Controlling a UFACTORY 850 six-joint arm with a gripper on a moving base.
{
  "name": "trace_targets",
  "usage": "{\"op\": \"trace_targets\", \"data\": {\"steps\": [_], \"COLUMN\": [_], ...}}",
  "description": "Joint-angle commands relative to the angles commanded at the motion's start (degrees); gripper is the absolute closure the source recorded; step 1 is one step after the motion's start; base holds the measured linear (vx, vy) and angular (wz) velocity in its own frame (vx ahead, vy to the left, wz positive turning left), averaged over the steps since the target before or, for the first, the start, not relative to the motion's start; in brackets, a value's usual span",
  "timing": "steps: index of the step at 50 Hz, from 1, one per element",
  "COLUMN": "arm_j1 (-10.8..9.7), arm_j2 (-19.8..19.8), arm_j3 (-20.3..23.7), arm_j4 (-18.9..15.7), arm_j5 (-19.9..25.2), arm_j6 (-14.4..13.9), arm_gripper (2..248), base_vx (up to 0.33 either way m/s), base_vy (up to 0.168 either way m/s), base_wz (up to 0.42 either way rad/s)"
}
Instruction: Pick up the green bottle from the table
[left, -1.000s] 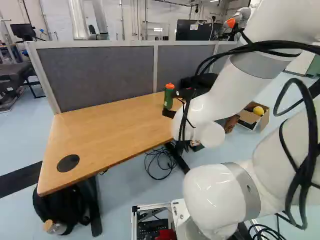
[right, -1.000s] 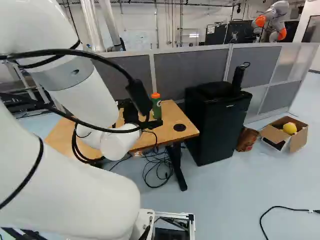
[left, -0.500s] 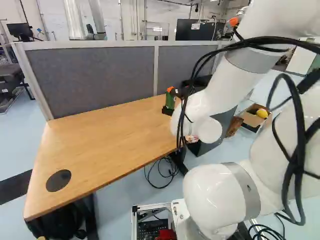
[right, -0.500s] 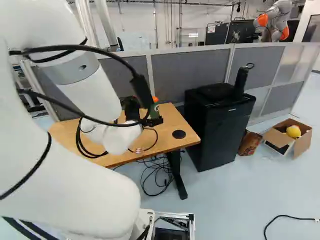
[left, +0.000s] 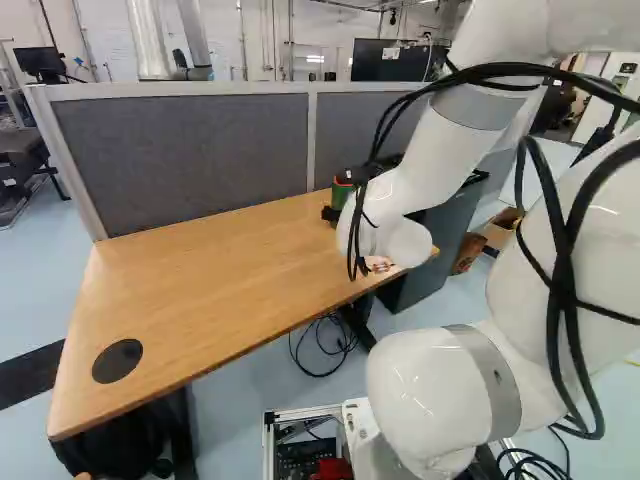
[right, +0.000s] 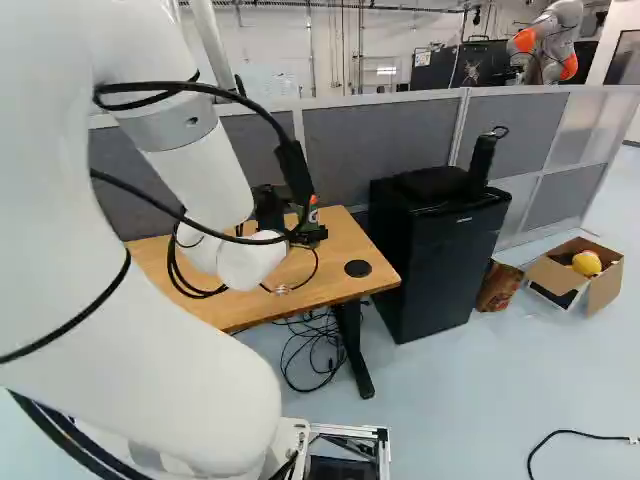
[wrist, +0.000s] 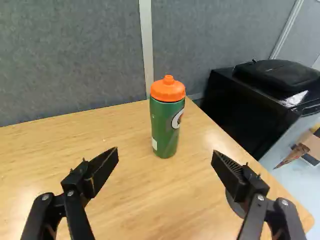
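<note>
Far out over the table, my gripper is partly hidden by the arm and its cables. The wrist view shows the gripper open, its two black fingers wide apart with nothing held. Ahead of them, roughly centred on the gap, the green bottle with its orange lid stands upright on the wooden table, near the grey partition. In the left base view only part of the bottle shows beside the wrist.
A black fridge stands right of the table. Behind runs a grey partition. An open box with a yellow thing lies on the floor. Cables hang below the table. Another robot is beyond the partition.
The base moved slightly between the first two moments, shifting the scene, and has since stood still. My arm has reached further ahead over the table; the gripper has stayed open.
</note>
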Motion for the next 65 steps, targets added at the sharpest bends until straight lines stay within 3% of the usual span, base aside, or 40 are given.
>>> {"op": "trace_targets", "data": {"steps": [34, 47, 65], "arm_j1": [0.7, 1.0, 1.6], "arm_j2": [-10.3, -13.9, -18.7], "arm_j3": [-10.4, -14.4, -19.9], "arm_j4": [0.0, 0.0, 0.0], "arm_j5": [-0.1, -5.0, -5.7], "arm_j6": [0.0, 0.0, 0.0], "arm_gripper": [3, 3, 3], "base_vx": [0.0, 0.0, 0.0], "base_vy": [0.0, 0.0, 0.0], "base_wz": [0.0, 0.0, 0.0]}}
